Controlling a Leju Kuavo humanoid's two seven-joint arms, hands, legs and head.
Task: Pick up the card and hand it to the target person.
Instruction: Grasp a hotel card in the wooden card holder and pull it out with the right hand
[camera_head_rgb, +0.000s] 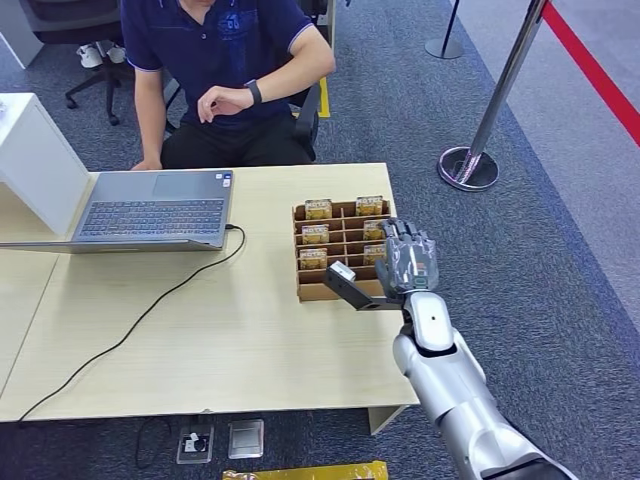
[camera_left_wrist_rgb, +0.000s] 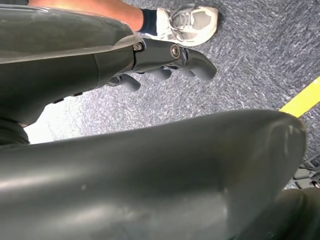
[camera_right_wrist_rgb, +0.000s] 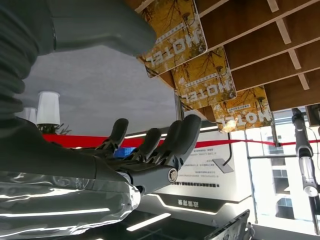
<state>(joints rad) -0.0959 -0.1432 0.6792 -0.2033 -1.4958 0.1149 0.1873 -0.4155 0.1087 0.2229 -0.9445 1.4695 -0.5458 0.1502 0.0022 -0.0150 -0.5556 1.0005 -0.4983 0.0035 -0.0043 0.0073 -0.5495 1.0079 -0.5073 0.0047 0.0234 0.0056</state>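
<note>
Nearest us, our right hand (camera_head_rgb: 408, 262) hangs over the right end of the cardboard rack (camera_head_rgb: 341, 250) on the counter (camera_head_rgb: 226, 340), its fingers (camera_right_wrist_rgb: 177, 137) spread apart and gripping nothing, just beside the yellow hotel cards (camera_head_rgb: 318, 209) standing in the rack's slots (three show close up in the wrist view). Our left hand (camera_left_wrist_rgb: 166, 62) hangs above the carpet, fingers loosely curled, holding nothing. Further off lies an open laptop (camera_head_rgb: 151, 212), and behind the counter sits a person (camera_head_rgb: 219, 70).
</note>
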